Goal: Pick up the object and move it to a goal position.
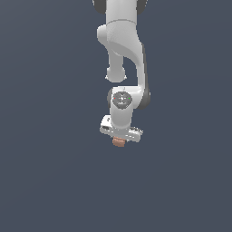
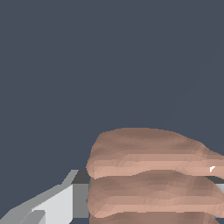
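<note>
Just below the frame's centre in the exterior view, the white Panda arm's gripper [image 1: 120,138] points downward, clamped on the small reddish-brown ridged block [image 1: 119,142]. Close up, the wrist view shows the block's [image 2: 148,175] stepped bands pressed against a grey finger [image 2: 57,203].

Robot arms: one white arm [image 1: 121,54]
Claws: one white claw [image 1: 119,136]
Blocks: one small reddish-brown ridged block [image 1: 119,142]
Claw fingers seen from the wrist: two grey fingers [image 2: 61,203]
</note>
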Controlling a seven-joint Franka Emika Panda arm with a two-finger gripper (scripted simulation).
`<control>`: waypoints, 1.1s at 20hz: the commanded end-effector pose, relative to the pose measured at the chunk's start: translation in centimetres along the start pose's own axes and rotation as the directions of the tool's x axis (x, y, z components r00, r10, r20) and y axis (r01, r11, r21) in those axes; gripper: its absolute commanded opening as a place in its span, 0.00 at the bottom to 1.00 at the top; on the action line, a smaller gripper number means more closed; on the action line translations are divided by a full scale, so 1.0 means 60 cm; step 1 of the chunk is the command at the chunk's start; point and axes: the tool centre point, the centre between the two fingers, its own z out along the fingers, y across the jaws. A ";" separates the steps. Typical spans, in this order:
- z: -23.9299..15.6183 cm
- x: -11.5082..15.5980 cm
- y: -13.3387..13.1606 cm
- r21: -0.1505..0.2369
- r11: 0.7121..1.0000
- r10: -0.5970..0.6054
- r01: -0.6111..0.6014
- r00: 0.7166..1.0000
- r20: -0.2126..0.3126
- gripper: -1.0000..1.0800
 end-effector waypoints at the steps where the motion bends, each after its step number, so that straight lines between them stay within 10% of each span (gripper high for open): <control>1: 0.001 0.000 0.001 0.000 1.000 0.001 -0.001 1.000 0.000 0.00; 22: -0.090 -0.051 0.134 0.001 1.000 0.001 -0.001 1.000 0.000 0.00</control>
